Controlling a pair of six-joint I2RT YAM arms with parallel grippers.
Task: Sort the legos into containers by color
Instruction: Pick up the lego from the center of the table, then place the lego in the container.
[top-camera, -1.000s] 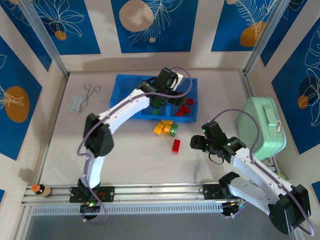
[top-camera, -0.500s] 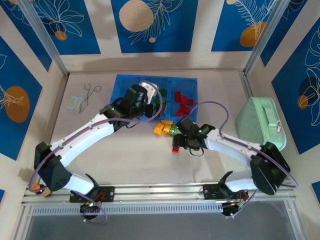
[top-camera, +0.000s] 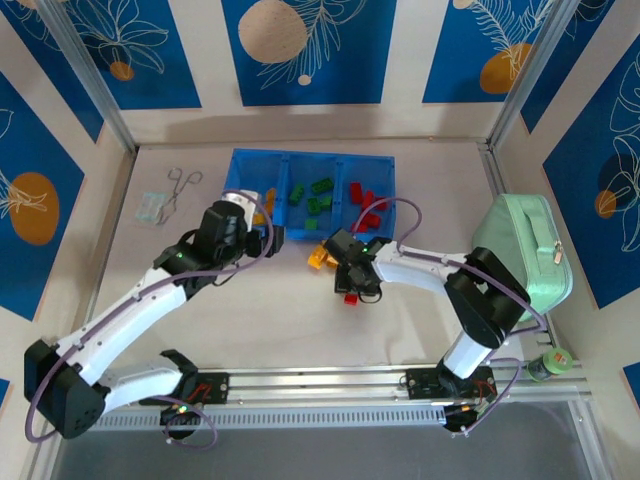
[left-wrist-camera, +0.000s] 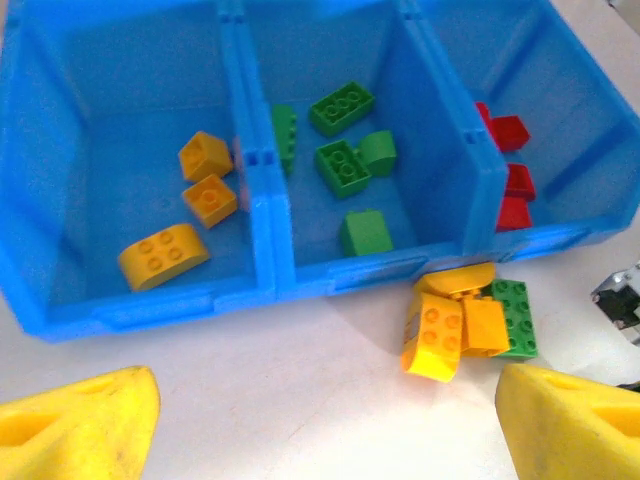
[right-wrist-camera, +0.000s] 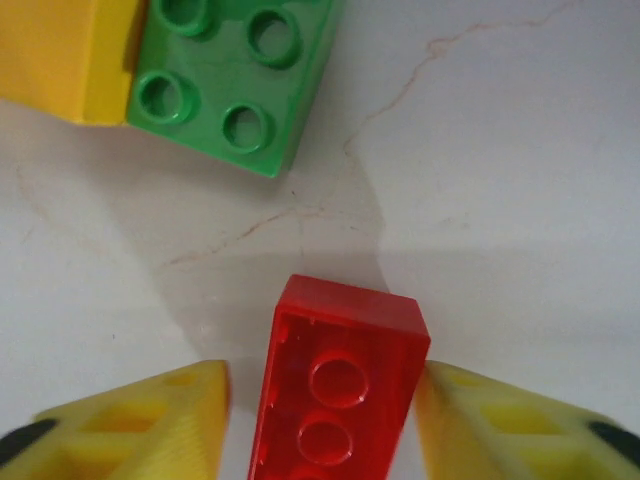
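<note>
Red lego (right-wrist-camera: 340, 400) sits between my right end effector's (right-wrist-camera: 320, 405) fingers, not yet clamped.
Left end effector (left-wrist-camera: 325, 425) gapes wide, empty, near the tray's (left-wrist-camera: 300, 288) front edge, open table (left-wrist-camera: 270, 380) below.

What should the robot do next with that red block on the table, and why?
Probably close the right tool on the red lego and lift it. Its fingers sit either side of it on the table, and other red legos lie in the tray's right compartment.

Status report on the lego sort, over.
Left gripper open, empty, near tray. Right gripper open astride red brick on table. Yellow-green pile close by, not blocking.
</note>
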